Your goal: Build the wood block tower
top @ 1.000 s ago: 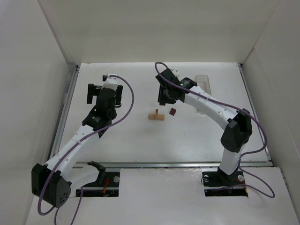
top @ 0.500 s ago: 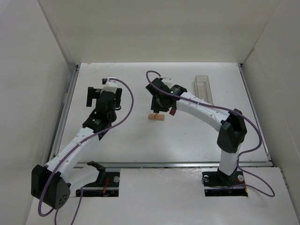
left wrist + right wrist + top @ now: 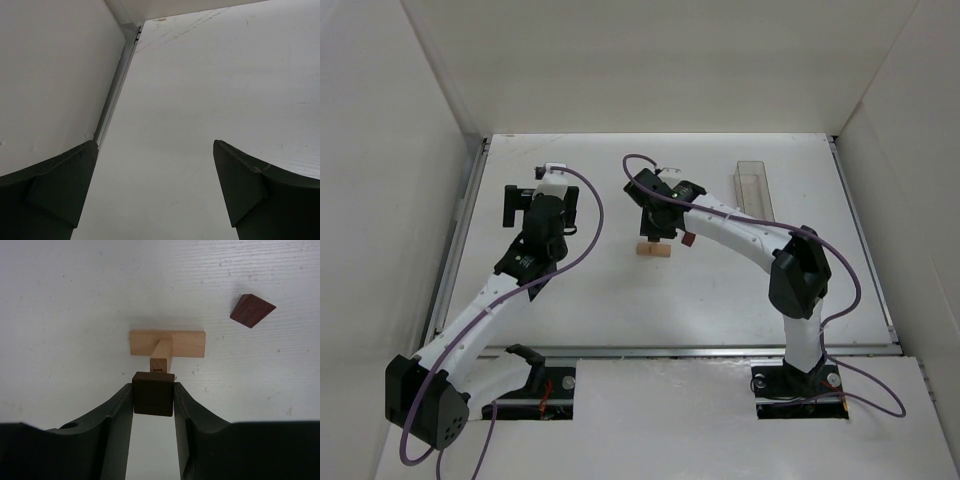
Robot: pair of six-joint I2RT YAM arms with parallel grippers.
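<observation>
Gripper [image 3: 153, 390] at right clamps dark cube [image 3: 153, 400] over post [image 3: 161, 351].

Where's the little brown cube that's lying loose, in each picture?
Top external: the loose dark cube sits near the centre, just right of the tan flat bar.
Right wrist: upper right, right of the tan flat bar.
Left wrist: not in it.
Shared landmark: the tan flat bar.

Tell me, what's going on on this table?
A robot is stacking little wood blocks. Its right gripper holds a dark cube right by the top of a tan post that stands on a flat bar. A second cube lies loose on the table nearby. The left gripper hangs open and empty off to the side.
</observation>
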